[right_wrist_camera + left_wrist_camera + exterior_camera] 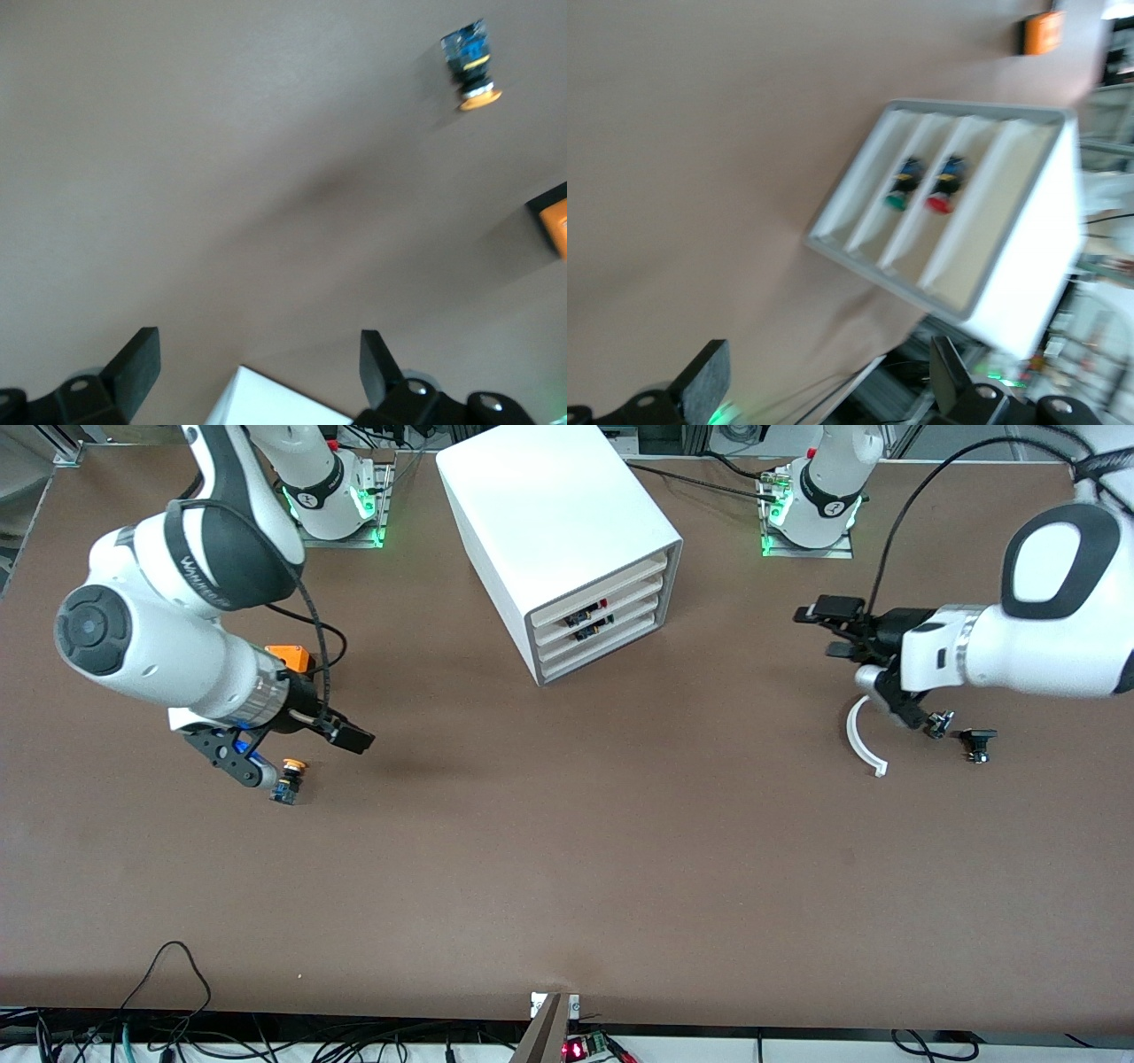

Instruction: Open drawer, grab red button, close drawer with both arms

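Nearest the front camera lies a small yellow-capped button (289, 778) on a black and blue body, resting on the matte brown table (567, 868) toward the right arm's end. The right gripper (301, 757) hovers high over the table near it, fingers spread wide and holding nothing; the right arm (159, 629), glossy white with black joint rings, bends down from its base and points its wrist toward the table's middle. An orange box (292, 657) sits just beside that wrist, farther from the camera than the yellow-capped button.

At mid-table stands the boxy white cabinet (554, 522), smooth-sided with rounded edges, turned at an angle. Its four shallow cream-fronted drawers are stacked and all pushed in. Through the gaps, one drawer (611, 611) holds the button (940, 203) with its red mushroom cap; the drawer next to it holds a like green-capped button (897, 201).

Toward the left arm's end, a thin white curved strip (861, 740) lies flat, with a small black part (977, 741) beside it. The left gripper (837, 629) hangs over bare table, facing the cabinet's drawer fronts, fingers parted and empty, its arm stretched level.
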Robot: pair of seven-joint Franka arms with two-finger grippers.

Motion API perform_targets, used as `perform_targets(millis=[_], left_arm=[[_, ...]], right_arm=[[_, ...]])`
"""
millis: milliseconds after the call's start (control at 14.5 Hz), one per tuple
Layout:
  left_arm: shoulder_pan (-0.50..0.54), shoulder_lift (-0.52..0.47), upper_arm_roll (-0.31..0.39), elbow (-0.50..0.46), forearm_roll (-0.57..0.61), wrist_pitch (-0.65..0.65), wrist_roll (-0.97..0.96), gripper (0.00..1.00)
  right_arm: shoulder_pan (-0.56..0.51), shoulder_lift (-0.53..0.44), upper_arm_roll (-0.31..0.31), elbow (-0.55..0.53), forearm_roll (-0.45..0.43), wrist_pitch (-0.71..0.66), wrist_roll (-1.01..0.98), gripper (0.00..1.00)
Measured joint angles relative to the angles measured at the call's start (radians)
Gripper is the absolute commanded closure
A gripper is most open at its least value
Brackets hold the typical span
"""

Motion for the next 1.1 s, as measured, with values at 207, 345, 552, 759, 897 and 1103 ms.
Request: perform_targets(millis=[207, 345, 552, 759, 897, 1103], left_arm=[[-0.015, 0.043, -0.027, -0.084, -0.146, 0.088, 0.071, 0.07], [-0.019, 0.048, -0.058, -0.17, -0.225, 0.154, 0.145, 0.07], [-0.022, 0.065, -0.077, -0.282, -0.339, 0.194, 0.262, 0.07], [-0.023, 0.097, -0.079, -0.363, -0.422, 0.222, 0.398, 0.09], [-0.029, 0.109, -0.093, -0.41, -0.465, 0.243, 0.45, 0.17], [-0.038, 0.143, -0.144, -0.456, -0.531, 0.265, 0.517, 0.26]], right_arm=[[0.05, 0.016, 0.001, 0.0, 0.0, 0.054, 0.144, 0.0], [0.069, 0.026, 0.001, 0.0, 0.0, 0.099, 0.218, 0.0], [0.074, 0.033, 0.001, 0.001, 0.004, 0.143, 0.295, 0.0], [0.105, 0.039, 0.001, 0.001, 0.005, 0.2, 0.362, 0.0], [0.125, 0.044, 0.001, 0.001, 0.005, 0.235, 0.401, 0.0], [0.138, 0.052, 0.001, 0.001, 0.005, 0.291, 0.449, 0.0]])
